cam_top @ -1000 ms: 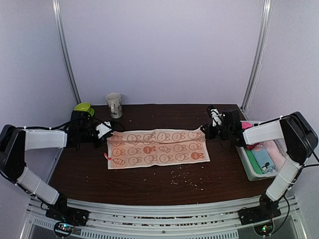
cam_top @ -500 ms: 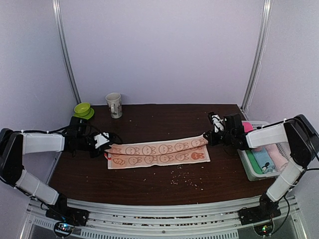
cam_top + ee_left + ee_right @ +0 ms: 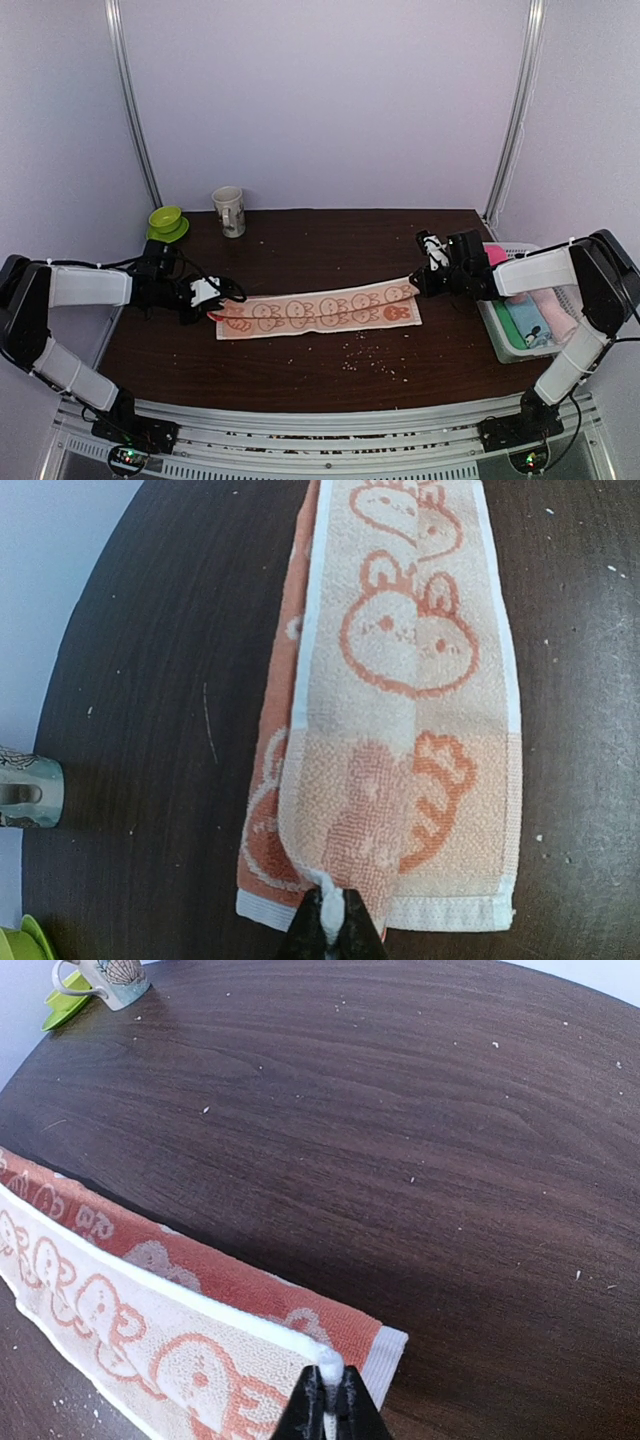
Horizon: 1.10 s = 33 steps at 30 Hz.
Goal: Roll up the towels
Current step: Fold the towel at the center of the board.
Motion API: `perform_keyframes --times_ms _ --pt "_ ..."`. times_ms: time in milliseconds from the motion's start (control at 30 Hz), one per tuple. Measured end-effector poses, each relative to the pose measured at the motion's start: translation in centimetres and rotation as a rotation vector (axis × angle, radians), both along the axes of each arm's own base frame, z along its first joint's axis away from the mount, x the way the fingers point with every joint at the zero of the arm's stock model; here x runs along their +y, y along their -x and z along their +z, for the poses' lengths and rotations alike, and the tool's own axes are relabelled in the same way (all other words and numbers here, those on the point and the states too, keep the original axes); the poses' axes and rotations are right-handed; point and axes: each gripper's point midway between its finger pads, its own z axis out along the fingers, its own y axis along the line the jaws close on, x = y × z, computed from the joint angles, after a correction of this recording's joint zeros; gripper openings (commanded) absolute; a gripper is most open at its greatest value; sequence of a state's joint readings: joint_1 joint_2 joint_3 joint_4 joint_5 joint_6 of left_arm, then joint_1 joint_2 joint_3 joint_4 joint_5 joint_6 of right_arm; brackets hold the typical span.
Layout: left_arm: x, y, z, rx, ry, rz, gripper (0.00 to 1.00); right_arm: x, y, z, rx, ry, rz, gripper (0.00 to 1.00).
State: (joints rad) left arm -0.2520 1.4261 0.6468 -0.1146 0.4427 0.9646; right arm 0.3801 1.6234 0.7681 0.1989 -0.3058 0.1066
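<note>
Bunny towel (image 3: 318, 310) lies mid-table as a long narrow strip running left to right. It is doubled over lengthwise into 2 layers: pale printed face on top, darker orange layer beneath. In the left wrist view the under layer pokes out along 1 long side. In the right wrist view a band of it shows past the top layer's white hem, on the far side.

Left gripper (image 3: 330, 908) sits low at the strip's left end, fingers closed tight on the end hem of the top layer. Right gripper (image 3: 328, 1380) is at the right end, fingers pinched shut on the white corner of the top layer. Both arms reach in from the sides with forearms low, the towel drawn out between them.

Pink cloth (image 3: 496, 254): a scrap of hot pink at the far end of the basket (image 3: 497, 338), mostly hidden behind the right arm; cannot tell how it is folded. The basket is white and stands at the table's right edge. It holds a light blue roll (image 3: 527, 325) and a pale pink roll (image 3: 553, 308) side by side.

Table (image 3: 330, 235) is dark wood, with pale crumbs (image 3: 372, 358) scattered in front of the towel. Mug (image 3: 229, 211) stands upright at the far left, with a green dish (image 3: 166, 220) just beside it, nearer the corner
</note>
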Motion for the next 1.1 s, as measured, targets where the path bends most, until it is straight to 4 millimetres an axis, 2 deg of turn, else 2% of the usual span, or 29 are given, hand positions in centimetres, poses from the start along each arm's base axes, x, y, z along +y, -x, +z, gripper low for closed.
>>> perform_keyframes --times_ms 200,333,467,600,667,833,967,1100 --pt "0.0 0.3 -0.8 0.023 -0.012 -0.012 0.06 0.3 -0.3 -0.5 0.024 0.016 0.009 0.01" --pt "0.0 -0.1 -0.5 0.013 -0.001 0.007 0.05 0.8 -1.5 0.5 0.006 0.018 0.003 0.00" --pt "0.3 -1.9 1.0 -0.056 0.017 0.073 0.03 0.9 -3.0 2.5 -0.047 0.018 -0.022 0.00" --pt "0.6 -5.0 3.3 -0.156 0.030 0.158 0.03 1.0 -5.1 4.8 -0.109 0.021 -0.058 0.00" --pt "0.7 -7.0 4.1 -0.194 0.032 0.196 0.02 1.1 -6.4 5.2 -0.127 0.030 -0.076 0.00" --pt "0.9 -10.7 3.7 -0.223 0.024 0.271 0.03 1.5 -9.6 3.4 -0.115 0.080 -0.110 0.00" --pt "1.3 -11.9 2.5 -0.213 0.005 0.307 0.03 1.4 -11.1 1.4 -0.086 0.124 -0.136 0.00" --pt "1.6 -12.8 1.9 -0.222 -0.006 0.342 0.03 1.0 -11.8 0.5 -0.080 0.150 -0.163 0.00"
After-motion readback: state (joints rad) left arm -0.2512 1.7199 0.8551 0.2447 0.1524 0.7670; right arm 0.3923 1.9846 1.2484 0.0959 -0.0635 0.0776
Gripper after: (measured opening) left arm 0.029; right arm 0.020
